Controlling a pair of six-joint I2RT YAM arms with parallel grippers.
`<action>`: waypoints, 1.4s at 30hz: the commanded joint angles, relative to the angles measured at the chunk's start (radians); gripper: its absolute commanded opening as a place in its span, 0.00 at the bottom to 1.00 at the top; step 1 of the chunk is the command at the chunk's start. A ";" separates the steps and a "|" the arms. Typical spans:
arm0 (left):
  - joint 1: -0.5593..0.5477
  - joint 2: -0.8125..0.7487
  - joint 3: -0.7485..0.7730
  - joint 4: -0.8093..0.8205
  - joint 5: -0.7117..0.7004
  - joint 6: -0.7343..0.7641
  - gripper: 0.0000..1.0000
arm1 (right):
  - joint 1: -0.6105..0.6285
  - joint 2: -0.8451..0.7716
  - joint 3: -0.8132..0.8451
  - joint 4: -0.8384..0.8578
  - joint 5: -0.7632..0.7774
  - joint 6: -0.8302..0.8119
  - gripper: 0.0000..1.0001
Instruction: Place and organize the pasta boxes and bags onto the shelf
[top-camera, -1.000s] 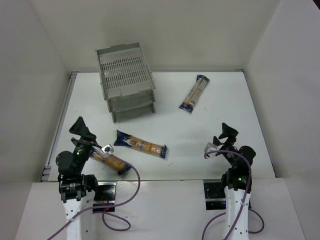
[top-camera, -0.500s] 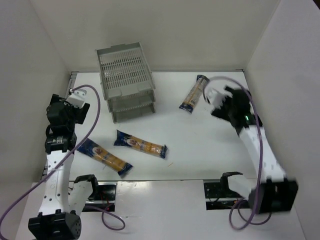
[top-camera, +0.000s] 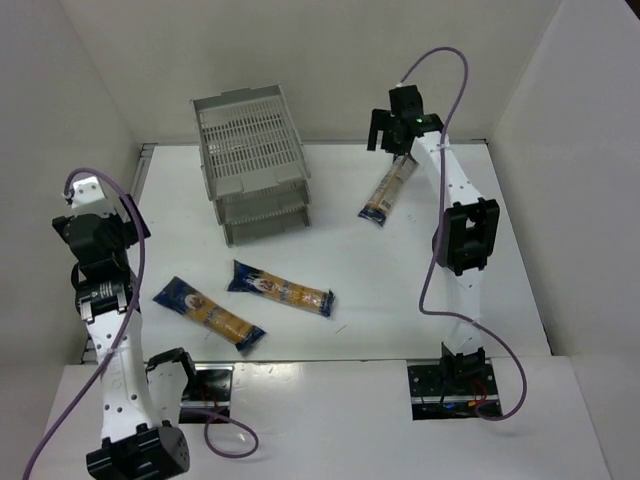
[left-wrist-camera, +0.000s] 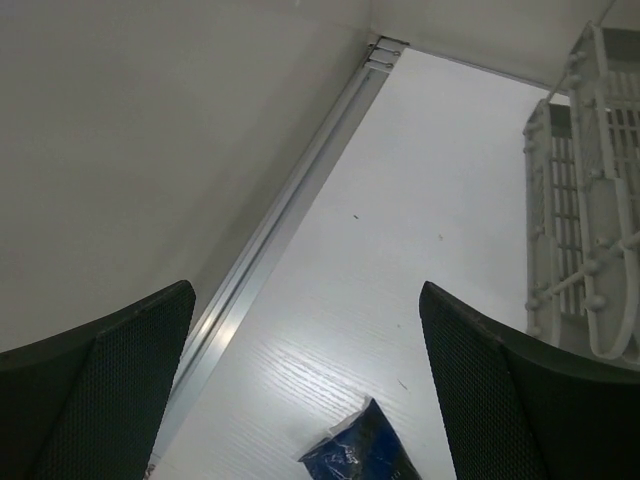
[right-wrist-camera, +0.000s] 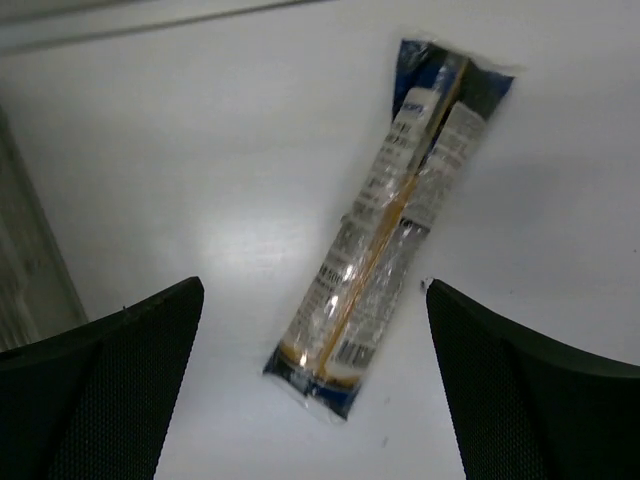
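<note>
The light grey shelf (top-camera: 250, 160) stands at the far left of the table, and its slatted trays (left-wrist-camera: 590, 200) show on the right of the left wrist view. Three pasta packets lie flat on the table: one far right (top-camera: 388, 190), one in the middle (top-camera: 280, 288), one near left (top-camera: 208, 312). My right gripper (top-camera: 392, 138) hangs open above the far packet (right-wrist-camera: 390, 220), with its fingers well above and to either side of the packet's far end. My left gripper (top-camera: 105, 228) is open high over the left side, with only a blue packet end (left-wrist-camera: 365, 450) below it.
An aluminium rail (left-wrist-camera: 290, 210) runs along the table's left edge beside the white wall (left-wrist-camera: 150, 120). White walls close in the back and both sides. The shelf's edge (right-wrist-camera: 30, 250) shows blurred at the left of the right wrist view.
Both arms have risen from their folded rest at the near edge. The right arm stretched out to the far packet; the left arm lifted up over the left side. No packet has moved.
</note>
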 joint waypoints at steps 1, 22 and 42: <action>0.089 0.036 0.053 0.001 0.071 -0.092 1.00 | -0.024 0.120 0.112 -0.071 0.097 0.295 0.96; 0.118 0.179 0.080 0.070 0.115 -0.032 1.00 | -0.015 0.373 -0.054 -0.025 0.200 0.251 0.72; 0.118 -0.034 -0.013 0.119 0.373 -0.046 1.00 | 0.077 -0.036 0.509 0.099 -0.222 0.104 0.00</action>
